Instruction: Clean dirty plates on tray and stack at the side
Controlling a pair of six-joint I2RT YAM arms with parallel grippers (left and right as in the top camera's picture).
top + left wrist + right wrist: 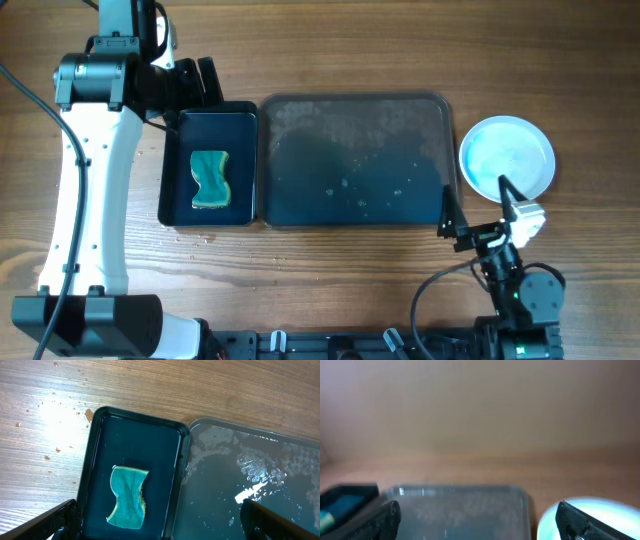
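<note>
- The tray [355,150] lies in the middle of the wooden worktop [330,50], with nothing standing on it; its dark floor is wet, with droplets and thin streaks of foam
- The plates [507,157] sit on the worktop just beside the tray's right edge, off the tray; from above they show as one round white disc with a pale blue tint, and how many lie stacked cannot be told
- A narrower black tub [240,140] sits against the tray's left edge, with a green sponge [210,180] lying flat in its near half
- The left tool [196,82] hovers over the tub's far left corner, its fingers spread wide and holding nothing; in its wrist view the two fingertips frame the sponge and the seam between tub and tray
- The right tool [480,205] hangs near the tray's near right corner, just in front of the plates, its fingers also spread wide and empty, one toward the tray and one toward the plates' rim
</note>
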